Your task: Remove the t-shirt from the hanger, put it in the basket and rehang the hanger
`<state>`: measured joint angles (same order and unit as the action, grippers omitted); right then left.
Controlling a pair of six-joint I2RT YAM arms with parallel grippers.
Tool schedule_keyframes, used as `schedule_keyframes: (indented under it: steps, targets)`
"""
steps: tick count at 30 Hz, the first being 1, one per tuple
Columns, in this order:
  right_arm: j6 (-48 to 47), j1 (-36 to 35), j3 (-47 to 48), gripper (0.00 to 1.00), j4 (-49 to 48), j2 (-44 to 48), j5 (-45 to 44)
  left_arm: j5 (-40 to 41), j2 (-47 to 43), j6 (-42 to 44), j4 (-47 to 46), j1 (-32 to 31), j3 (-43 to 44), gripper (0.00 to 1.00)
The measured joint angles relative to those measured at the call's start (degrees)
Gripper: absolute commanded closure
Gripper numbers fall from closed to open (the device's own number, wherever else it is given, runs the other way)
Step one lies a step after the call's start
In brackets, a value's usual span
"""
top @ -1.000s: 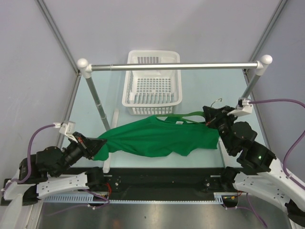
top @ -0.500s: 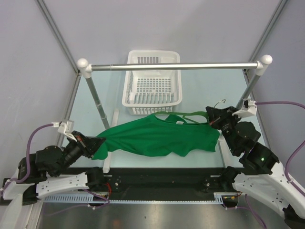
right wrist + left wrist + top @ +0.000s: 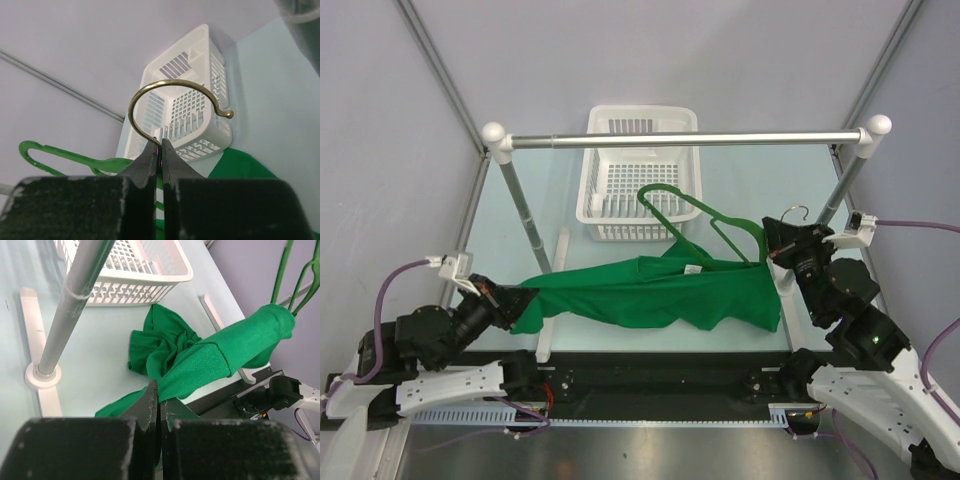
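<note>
Extraction step, judged partly done.
Bright green cloth t-shirt (image 3: 650,292) clamped by left gripper (image 3: 523,300), 8 o'clock; thin green hanger (image 3: 705,215) by right gripper (image 3: 772,246); further separation needed.

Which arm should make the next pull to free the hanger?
Right. The right gripper is shut on the hook of the hanger, partly out of the t-shirt; the left gripper only pins the cloth.
</note>
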<state>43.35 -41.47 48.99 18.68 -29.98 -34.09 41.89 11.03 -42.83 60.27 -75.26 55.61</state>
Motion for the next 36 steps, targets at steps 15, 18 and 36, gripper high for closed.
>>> schedule_keyframes:
  steps: [15,18,36]
  targets:
    - [-0.20,4.13,-6.67,1.00,-25.20,-7.74,27.67,-4.07,23.34,7.93,-21.16,0.09,-4.31,1.00]
    - [2.54,4.57,-6.64,1.00,-30.29,-10.93,33.79,-5.11,27.56,8.85,-25.64,0.33,-4.31,1.00]
    - [19.02,4.85,-5.35,1.00,-46.40,-10.78,43.34,-31.82,51.78,7.69,-49.46,20.17,-5.46,1.00]
